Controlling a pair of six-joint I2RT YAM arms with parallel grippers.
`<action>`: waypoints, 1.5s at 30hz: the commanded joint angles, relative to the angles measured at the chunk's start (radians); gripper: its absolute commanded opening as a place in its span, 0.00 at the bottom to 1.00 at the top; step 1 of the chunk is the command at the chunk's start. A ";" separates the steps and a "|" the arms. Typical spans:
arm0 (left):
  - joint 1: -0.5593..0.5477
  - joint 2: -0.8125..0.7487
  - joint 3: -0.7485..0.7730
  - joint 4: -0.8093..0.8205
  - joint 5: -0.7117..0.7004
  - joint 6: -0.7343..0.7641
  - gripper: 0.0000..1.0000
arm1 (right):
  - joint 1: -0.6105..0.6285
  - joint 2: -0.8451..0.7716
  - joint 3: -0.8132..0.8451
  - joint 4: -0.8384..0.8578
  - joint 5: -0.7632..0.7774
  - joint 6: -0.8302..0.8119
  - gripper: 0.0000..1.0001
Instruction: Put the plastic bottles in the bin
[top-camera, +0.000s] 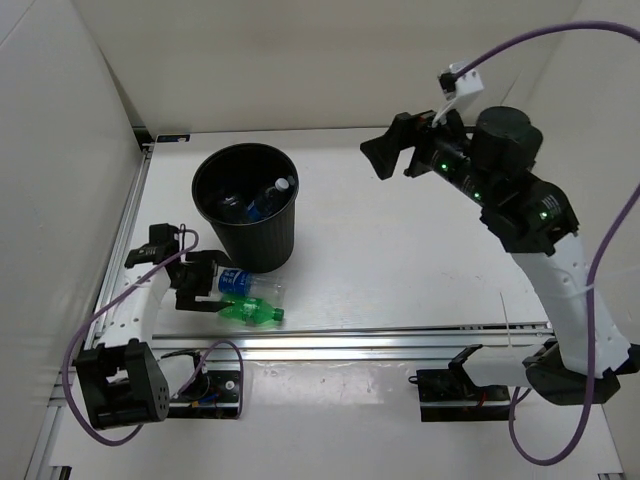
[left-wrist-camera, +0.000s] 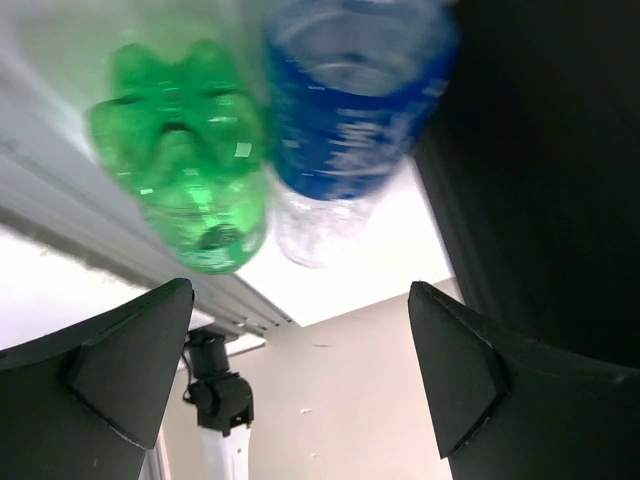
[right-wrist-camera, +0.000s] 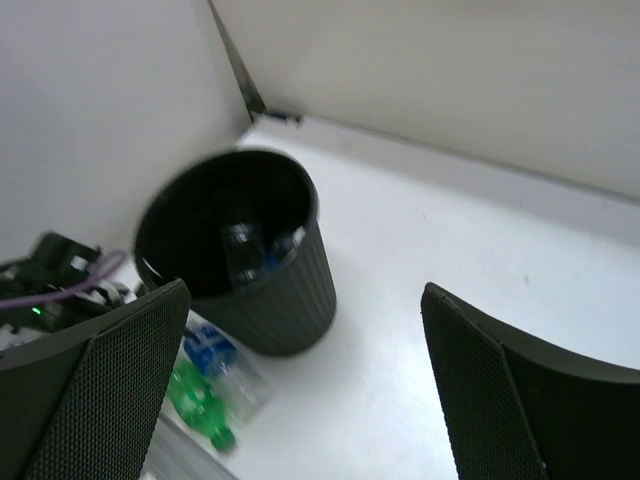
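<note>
The bin (top-camera: 245, 215) stands upright on the white table (top-camera: 400, 270), toward the far left part. Inside it lies a bottle with a blue label and white cap (top-camera: 270, 198); a second pale shape beside it is too dark to make out, and the count inside is not clear. At 6 o'clock from the bin, two bottles lie on their sides: a clear bottle with a blue label (top-camera: 240, 282) just beside the bin wall, and a green bottle (top-camera: 250, 313) nearer the metal rail (top-camera: 400, 340) at the table's near edge. They lie side by side; I cannot tell if they touch. The left gripper (top-camera: 207, 283) is at 7 o'clock from the bin, low and pointing at the bottoms of these two bottles. Its jaws are wide apart and grasp nothing. In the left wrist view both bottles are blurred and the blue-labelled one is cut off at the top, and the bin fills the right side as a dark wall. The right gripper (top-camera: 388, 150) hangs in the air at 2 o'clock from the bin, well apart from it, spread wide and empty. A purple cable (top-camera: 540, 40) runs up from the right arm (top-camera: 560, 270) out of the picture.
</note>
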 joint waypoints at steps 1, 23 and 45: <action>-0.027 0.026 0.020 -0.085 -0.026 -0.028 0.99 | -0.029 -0.034 -0.023 -0.036 -0.002 -0.021 1.00; -0.124 0.233 -0.129 0.004 -0.049 -0.012 0.85 | -0.116 -0.071 -0.085 -0.165 0.001 -0.031 1.00; 0.026 -0.018 0.378 -0.437 -0.042 0.107 0.37 | -0.116 0.029 -0.016 -0.226 0.003 -0.040 1.00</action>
